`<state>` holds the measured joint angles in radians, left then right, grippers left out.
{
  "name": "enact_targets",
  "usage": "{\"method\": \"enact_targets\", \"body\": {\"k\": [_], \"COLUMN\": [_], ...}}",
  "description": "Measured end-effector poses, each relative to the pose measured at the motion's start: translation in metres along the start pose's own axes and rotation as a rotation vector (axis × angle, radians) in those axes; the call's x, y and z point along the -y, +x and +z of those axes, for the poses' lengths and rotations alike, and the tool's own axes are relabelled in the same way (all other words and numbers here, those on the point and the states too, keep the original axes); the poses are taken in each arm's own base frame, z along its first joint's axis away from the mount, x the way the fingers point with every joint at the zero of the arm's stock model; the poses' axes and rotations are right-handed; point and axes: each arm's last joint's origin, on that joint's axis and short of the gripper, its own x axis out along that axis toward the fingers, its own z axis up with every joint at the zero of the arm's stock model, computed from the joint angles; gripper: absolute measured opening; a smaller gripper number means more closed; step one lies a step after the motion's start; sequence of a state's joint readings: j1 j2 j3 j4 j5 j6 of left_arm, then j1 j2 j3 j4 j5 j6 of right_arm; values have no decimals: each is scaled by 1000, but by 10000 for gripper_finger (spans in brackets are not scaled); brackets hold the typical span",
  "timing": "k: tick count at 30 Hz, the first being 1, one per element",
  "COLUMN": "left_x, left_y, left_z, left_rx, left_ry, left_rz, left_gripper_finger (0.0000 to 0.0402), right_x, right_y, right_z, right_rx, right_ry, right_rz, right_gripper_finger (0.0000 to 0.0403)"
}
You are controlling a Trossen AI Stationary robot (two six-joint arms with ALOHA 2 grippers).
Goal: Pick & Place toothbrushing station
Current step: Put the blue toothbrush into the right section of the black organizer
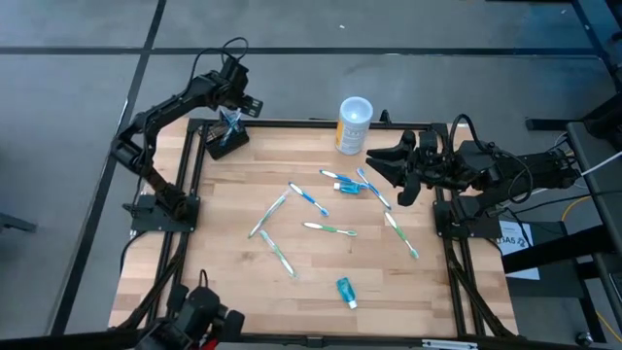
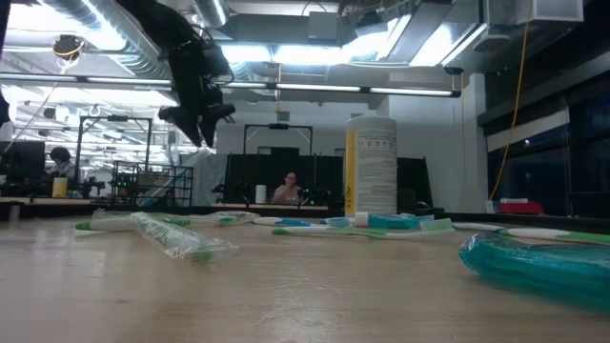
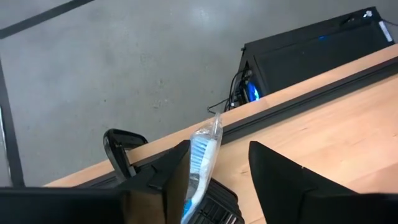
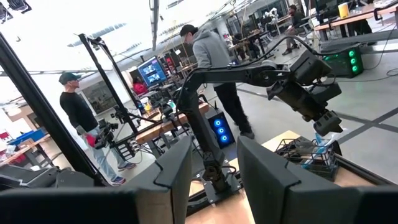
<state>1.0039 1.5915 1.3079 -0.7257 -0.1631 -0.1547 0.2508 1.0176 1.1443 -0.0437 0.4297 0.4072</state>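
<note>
My left gripper (image 1: 231, 119) hovers over the station (image 1: 224, 143) at the table's (image 1: 233, 253) far left corner, fingers apart, a wrapped toothbrush (image 3: 200, 163) between them. My right gripper (image 1: 381, 167) waits agape, empty, by the cup (image 1: 354, 124). The cup's print is unreadable.

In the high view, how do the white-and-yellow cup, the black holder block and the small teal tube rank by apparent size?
1. White-and-yellow cup
2. Black holder block, close to the cup and partly hidden by the left gripper, so unsure
3. Teal tube, clearly smallest
</note>
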Motion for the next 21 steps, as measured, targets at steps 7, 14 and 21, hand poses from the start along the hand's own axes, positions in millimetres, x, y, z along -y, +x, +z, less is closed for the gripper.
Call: {"method": "enact_targets", "body": {"k": [7, 14, 21], "left_x": [0, -5, -10], "left_y": [2, 3, 4], "left_z": [0, 1, 1], "left_rx": [-1, 0, -5], "left_ry": [-5, -35, -62], "left_rz": [9, 26, 9], "left_gripper_finger": [96, 30, 2], "right_x": [0, 0, 0], "right_y": [0, 0, 0], "right_z": [0, 0, 0], "right_rx": [0, 0, 0], "right_ry": [0, -1, -1], "right_rz": [0, 0, 0], "right_gripper_finger": [130, 130, 130]}}
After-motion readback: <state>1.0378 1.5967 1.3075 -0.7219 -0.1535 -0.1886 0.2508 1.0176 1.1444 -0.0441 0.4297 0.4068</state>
